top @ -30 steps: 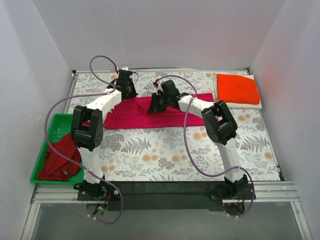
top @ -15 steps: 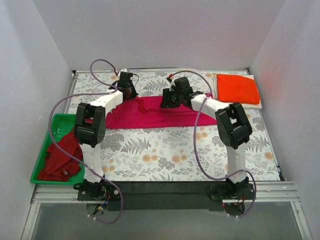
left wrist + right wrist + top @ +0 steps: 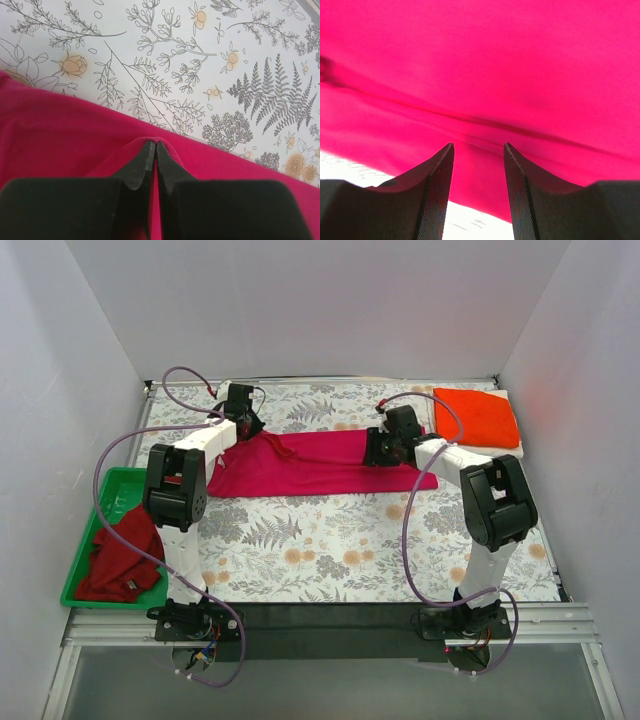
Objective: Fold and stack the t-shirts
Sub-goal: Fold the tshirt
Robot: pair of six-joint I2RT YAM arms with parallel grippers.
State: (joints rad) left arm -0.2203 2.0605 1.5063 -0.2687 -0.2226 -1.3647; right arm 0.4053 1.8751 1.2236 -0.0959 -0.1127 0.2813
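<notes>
The magenta-pink t-shirt (image 3: 310, 465) lies stretched in a long flat band across the middle of the table. My left gripper (image 3: 243, 427) is at its far left corner, shut on a pinch of the magenta fabric (image 3: 60, 135), with the hem folded over the fingertips of the left gripper (image 3: 152, 145). My right gripper (image 3: 377, 447) hovers over the shirt's right part, open, with only the magenta cloth (image 3: 480, 60) below the right gripper (image 3: 479, 147). The orange-red t-shirt (image 3: 475, 417) lies folded on the white t-shirt (image 3: 505, 451) at the back right. The darker red t-shirt (image 3: 118, 555) sits crumpled in the tray.
A green plastic tray (image 3: 108, 483) stands at the left edge of the floral tablecloth (image 3: 330, 550). White walls close in the table on three sides. Purple cables loop off both arms.
My right gripper has let go of the magenta shirt, opened and travelled right along it. The shirt now lies spread about as far to the right as before. The left gripper shifted slightly left, still shut.
</notes>
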